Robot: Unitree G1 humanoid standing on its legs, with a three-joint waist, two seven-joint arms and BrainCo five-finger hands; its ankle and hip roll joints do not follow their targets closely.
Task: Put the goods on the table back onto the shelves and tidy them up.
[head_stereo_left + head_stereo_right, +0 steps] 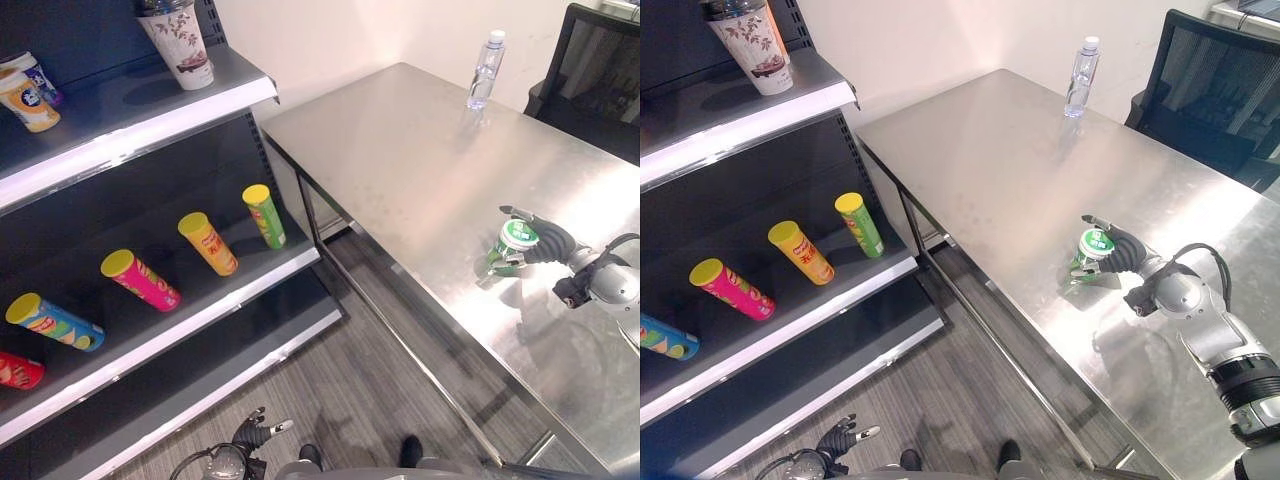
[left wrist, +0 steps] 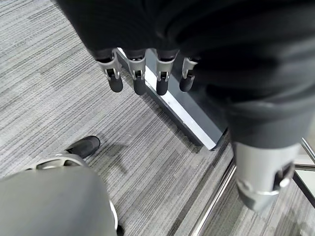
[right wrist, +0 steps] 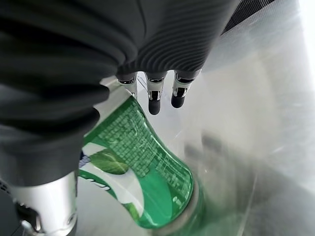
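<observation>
Right hand [image 1: 1118, 250] open around the green can [image 1: 513, 245], standing on the worktop [image 1: 420, 150] at about 4 o'clock. Better to lift straight, keep upright. Left hand [image 2: 147, 78] hanging loose, fingers relaxed.

can [image 1: 515, 245] on table [image 1: 420, 170], shelves [image 1: 150, 300] left
</observation>
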